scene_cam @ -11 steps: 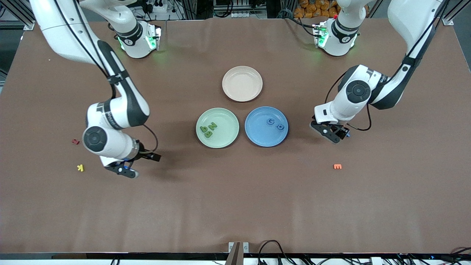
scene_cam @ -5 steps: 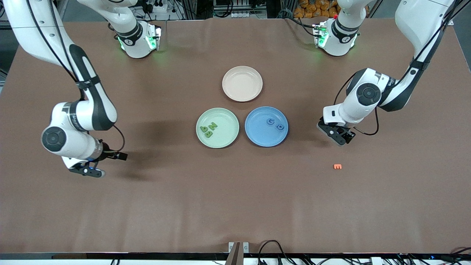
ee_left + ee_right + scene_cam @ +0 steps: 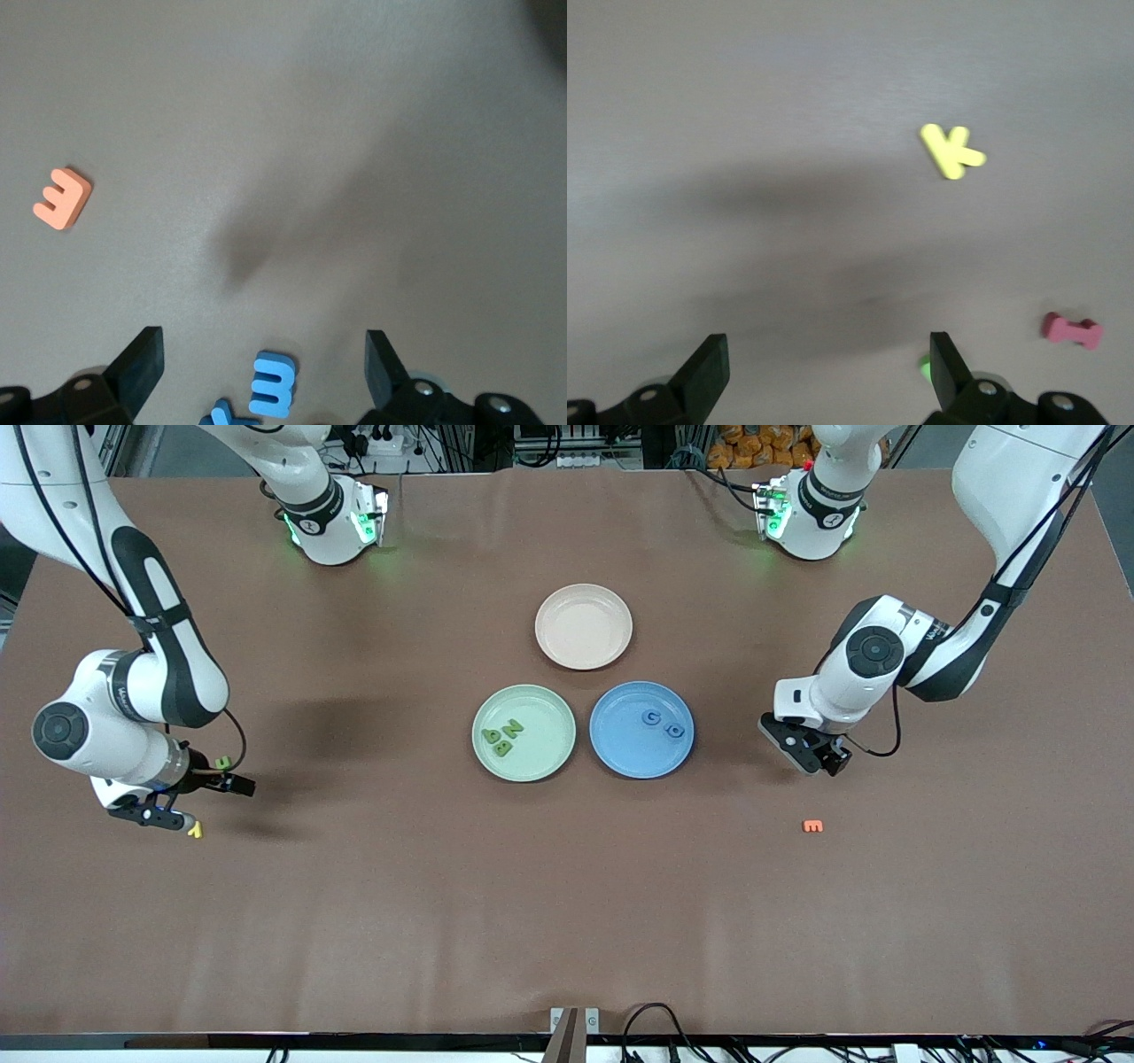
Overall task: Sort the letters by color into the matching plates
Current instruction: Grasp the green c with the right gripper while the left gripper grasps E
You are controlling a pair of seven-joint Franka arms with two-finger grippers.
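Since the earlier frames the right claw (image 3: pixel 164 817) has swung out toward the right arm's end of the counter (image 3: pixel 567 921); the left claw (image 3: pixel 811 753) barely shifted. Both claws stand apart, holding nothing. Just beside the right claw lies the yellow letter K (image 3: pixel 195 830), with a red letter (image 3: pixel 1072 330) and a green letter (image 3: pixel 224 763) close by. Under the left claw lie two blue letters (image 3: pixel 271 383); the orange letter E (image 3: pixel 812 826) sits near. The green plate (image 3: pixel 524 732) holds three green letters (image 3: pixel 501 736), the blue plate (image 3: pixel 641 730) two blue ones (image 3: pixel 663 724).
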